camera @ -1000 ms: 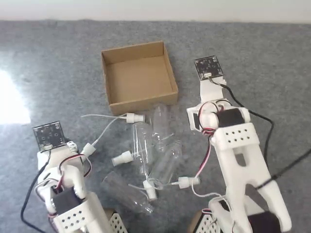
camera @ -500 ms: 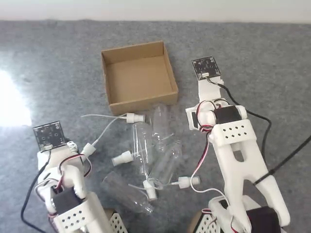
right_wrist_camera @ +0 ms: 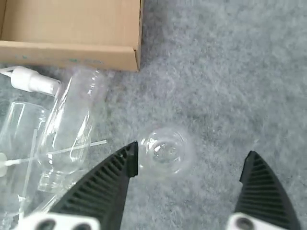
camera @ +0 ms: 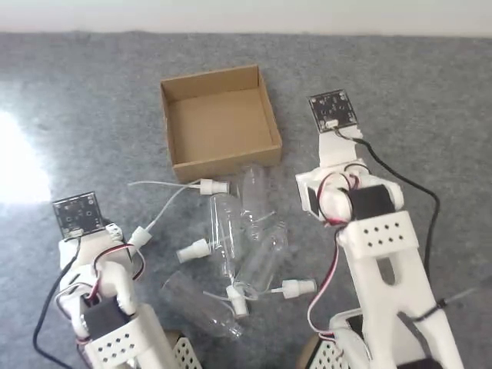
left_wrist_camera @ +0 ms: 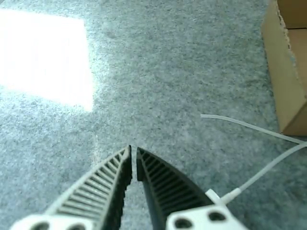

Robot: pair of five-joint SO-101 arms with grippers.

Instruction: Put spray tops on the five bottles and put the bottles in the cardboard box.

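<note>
The right claw (right_wrist_camera: 192, 155) is spread wide above the grey table (camera: 400, 84). Between its two fingers stands one clear bottle (right_wrist_camera: 165, 151), upright, with its open mouth turned to the wrist camera. It is closer to one finger (right_wrist_camera: 112, 177) than to the other, and neither finger touches it. Just outside that nearer finger lies a second bottle (right_wrist_camera: 72, 127) on its side, with a thin white tube across it. Beyond this bottle, further from the claw, is a white spray top (right_wrist_camera: 31, 80), close to the wall of the cardboard box (right_wrist_camera: 72, 28).

The left claw (left_wrist_camera: 133, 152) is pressed together, with only a very thin slit between the tips, low over the table. Ahead of its tips and to one side runs a thin tube (left_wrist_camera: 244, 125), and a corner of the box stands further off behind it.

In the high view the other bottles (camera: 224, 227) lie on their sides in a loose pile between the two arms, on the near side of the box. Spray tops with their tubes are scattered among them: one just beside the left arm (camera: 100, 292), one beside the right arm (camera: 377, 231).
</note>
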